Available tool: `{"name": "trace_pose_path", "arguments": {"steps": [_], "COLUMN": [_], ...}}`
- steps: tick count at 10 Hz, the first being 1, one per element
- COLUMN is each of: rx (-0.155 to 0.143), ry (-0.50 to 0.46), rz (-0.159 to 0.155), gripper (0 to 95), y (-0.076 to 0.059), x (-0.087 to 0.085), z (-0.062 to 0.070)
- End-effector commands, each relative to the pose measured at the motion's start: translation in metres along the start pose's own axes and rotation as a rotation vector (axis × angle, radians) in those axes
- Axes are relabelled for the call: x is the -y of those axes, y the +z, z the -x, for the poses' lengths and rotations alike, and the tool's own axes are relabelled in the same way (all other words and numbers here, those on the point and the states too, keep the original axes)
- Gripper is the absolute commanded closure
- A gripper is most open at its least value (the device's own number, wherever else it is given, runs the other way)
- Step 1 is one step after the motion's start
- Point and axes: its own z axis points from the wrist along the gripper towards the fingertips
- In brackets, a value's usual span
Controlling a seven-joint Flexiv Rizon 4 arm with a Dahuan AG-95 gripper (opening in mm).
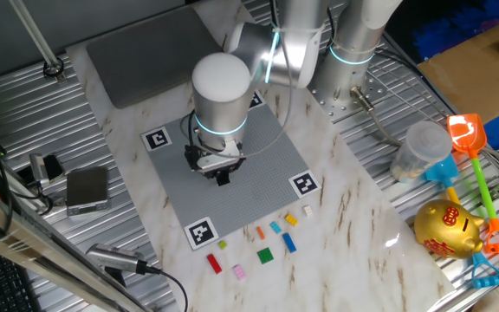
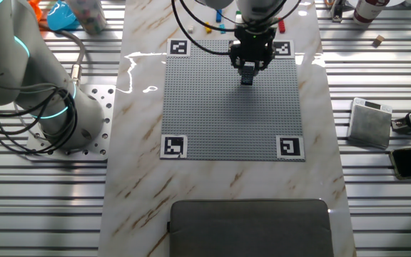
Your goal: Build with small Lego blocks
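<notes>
While the plate under our gripper looks bare, we judge building barely begun: the blocks lie loose beyond it, and whether its low fingers hold one we cannot tell.

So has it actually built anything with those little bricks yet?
Nothing looks built: the grey studded square plate appears bare. The gripper hangs low over it; whether it holds a brick I can't tell. The tiny coloured plastic bricks lie loose on the marble beside the plate, so nearly all remains.
</notes>
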Motion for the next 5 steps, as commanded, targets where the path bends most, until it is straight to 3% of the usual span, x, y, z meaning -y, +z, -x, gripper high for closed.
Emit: {"name": "trace_pose_path", "arguments": {"steps": [1,5], "rx": [0.009,0.03], "ry": [-0.059,-0.112], "rz": [-0.002,-0.006], "gripper": [95.0,95.0], "y": [-0.001,0.006], "x": [0.001,0.002], "z": [-0.006,-0.018]}}
